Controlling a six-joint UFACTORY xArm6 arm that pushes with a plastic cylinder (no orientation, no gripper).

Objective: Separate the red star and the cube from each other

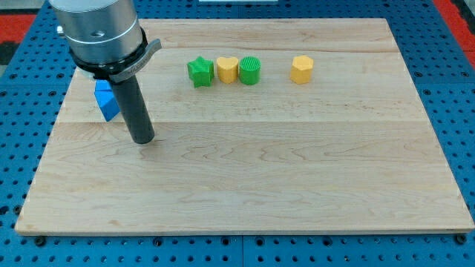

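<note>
My tip [142, 139] rests on the wooden board [245, 185], just to the view's right of and slightly below the blue block [107, 101]. There is no claw on this arm, only the rod, so there is nothing to be open, closed or gripping.

The blue block is the only candidate for the cube (its shape is partly hidden behind the rod, so I cannot confirm this). No red star shows anywhere; it may sit behind the arm's housing [100, 33], up and to the view's left of the blue block, or it may be off the board.

Judged from this, the step in hand is the approach or an early push beside the blue block. Since the star is unseen, I cannot say how far apart the 2 are. The next move calls for setting my tip on the blue block's star-facing side, once that side is known, and pushing it toward open board.

Count, all well to the view's right of the blue block and in 1 row:
- 1 green star [200, 71]
- 1 yellow heart [227, 69]
- 1 green cylinder [250, 71]
- 1 yellow block [301, 69], set apart at the far end

With 1 blue block, that makes 5 visible blocks.
</note>
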